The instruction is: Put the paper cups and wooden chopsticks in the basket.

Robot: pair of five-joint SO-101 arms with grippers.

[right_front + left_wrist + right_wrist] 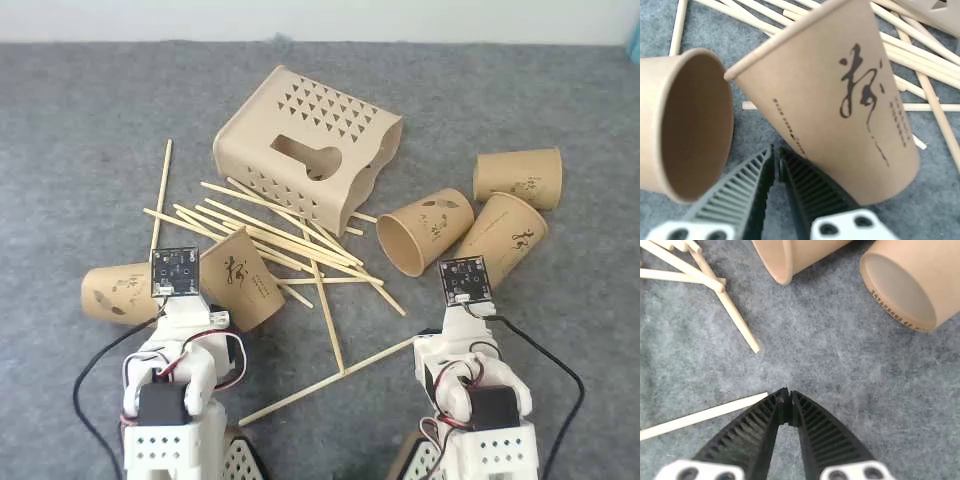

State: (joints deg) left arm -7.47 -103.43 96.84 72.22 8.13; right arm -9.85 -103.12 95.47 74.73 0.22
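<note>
Cups [425, 230] of tapered brown paper lie on fuzzy grey carpet [100, 120].

Grey felt table cover [80, 120], pale strip [300, 20] beyond far edge, blue corner object [635, 40]

a robot lab bench — grey felt mat [80, 150] under two small arms [175, 400], plain white wall [300, 20] behind.
</note>
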